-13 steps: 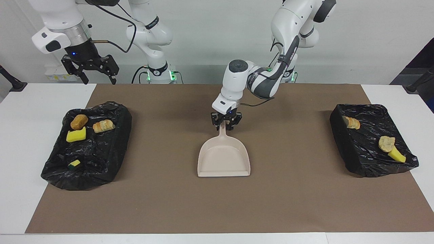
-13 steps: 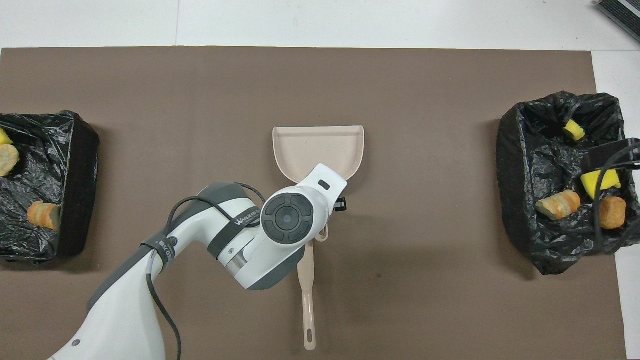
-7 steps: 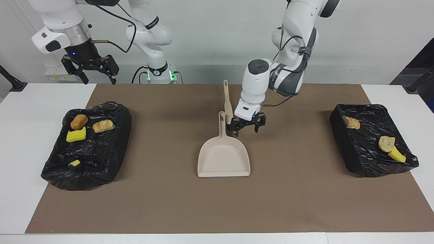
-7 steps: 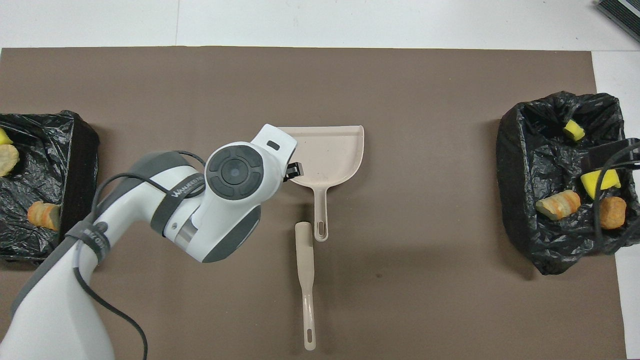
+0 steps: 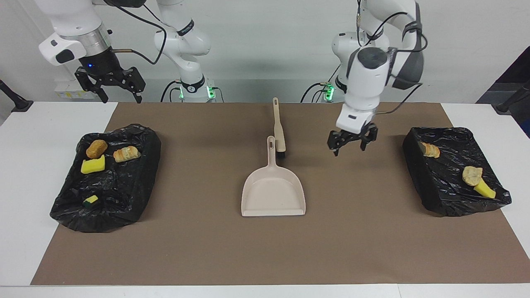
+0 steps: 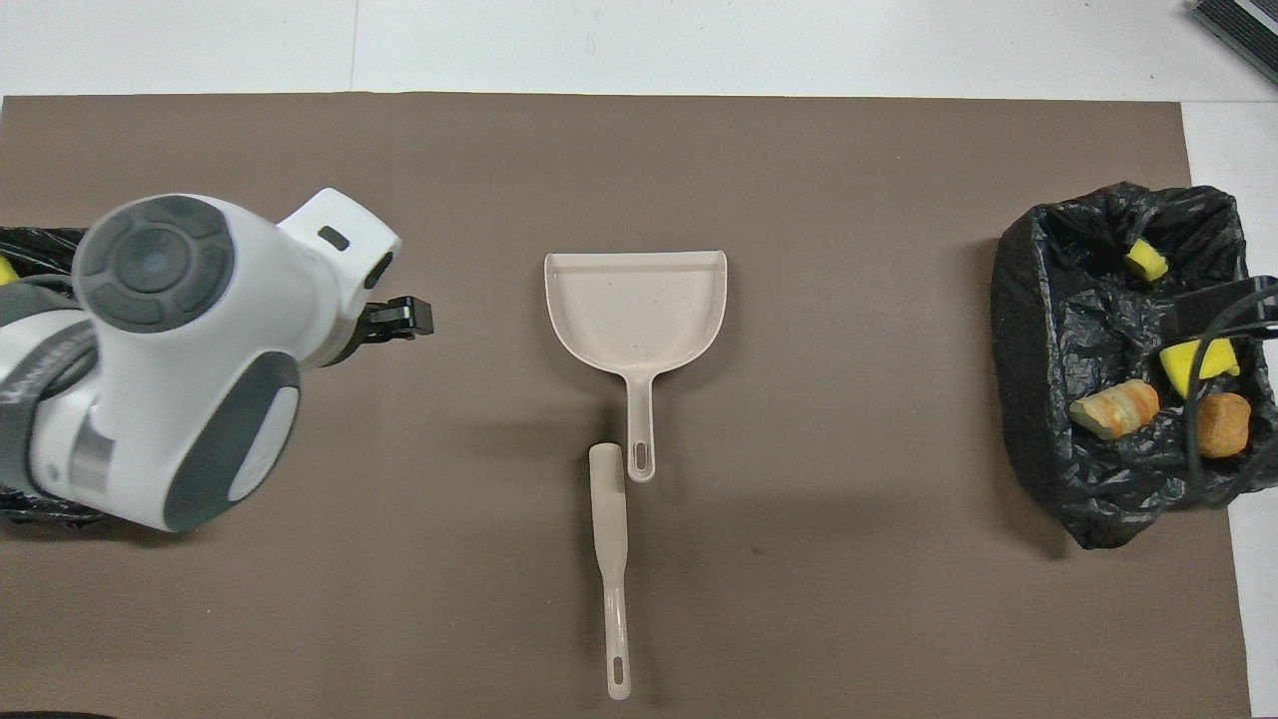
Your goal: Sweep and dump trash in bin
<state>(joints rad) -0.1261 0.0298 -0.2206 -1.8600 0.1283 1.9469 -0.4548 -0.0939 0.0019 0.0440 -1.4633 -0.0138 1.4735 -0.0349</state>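
Since the earlier frame my left gripper [image 5: 352, 144] had let go of the dustpan [image 5: 273, 194], risen and swung over bare mat [image 5: 207, 248] between it and the lined bin [image 5: 439, 194] at the left arm's end, jaws spread and empty. Trash [image 5: 472, 175] lay in that bin and in the other bin [image 5: 116, 207], with the brush [image 5: 279, 132] at the dustpan's twelve o'clock in the facing view. My right gripper [image 5: 109, 87] waited open above the table's edge.

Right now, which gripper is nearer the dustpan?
Left. The left gripper hangs open over the mat beside the dustpan, toward the left arm's end. The right gripper waits open, raised at the right arm's end.
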